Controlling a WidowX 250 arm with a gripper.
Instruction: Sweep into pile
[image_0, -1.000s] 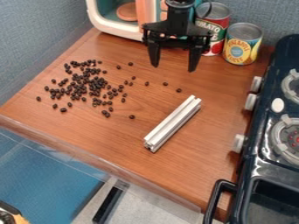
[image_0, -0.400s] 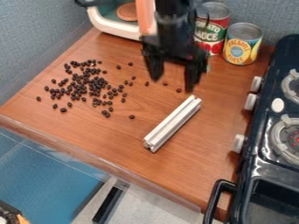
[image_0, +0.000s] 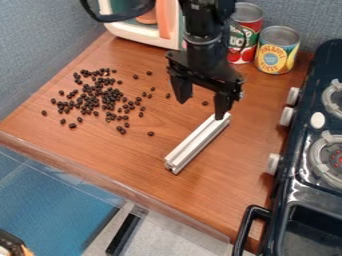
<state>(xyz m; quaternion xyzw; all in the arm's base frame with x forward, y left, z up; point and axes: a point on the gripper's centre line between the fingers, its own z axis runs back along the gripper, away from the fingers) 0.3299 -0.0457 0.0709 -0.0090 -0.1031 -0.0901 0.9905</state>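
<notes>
My black gripper (image_0: 200, 107) hangs over the wooden counter with its two fingers spread wide and nothing between them. Its right finger is just above the far upper end of a silver metal bar (image_0: 195, 144); whether they touch I cannot tell. The bar lies diagonally, from lower left to upper right. Dark beans (image_0: 99, 97) are scattered over the counter's left half, densest in the middle of that patch, with a few strays toward the gripper and one nearer the bar.
A white toy appliance (image_0: 137, 34) stands at the back, with a tomato sauce can (image_0: 246, 31) and a pineapple can (image_0: 276, 50) beside it. The dark stove (image_0: 307, 150) with its knobs borders the counter on the right. The front edge (image_0: 107, 181) slants across the lower left.
The gripper has come down from the back of the counter toward the bar's upper end, turning clearly. Bar and beans have stayed where they were.
</notes>
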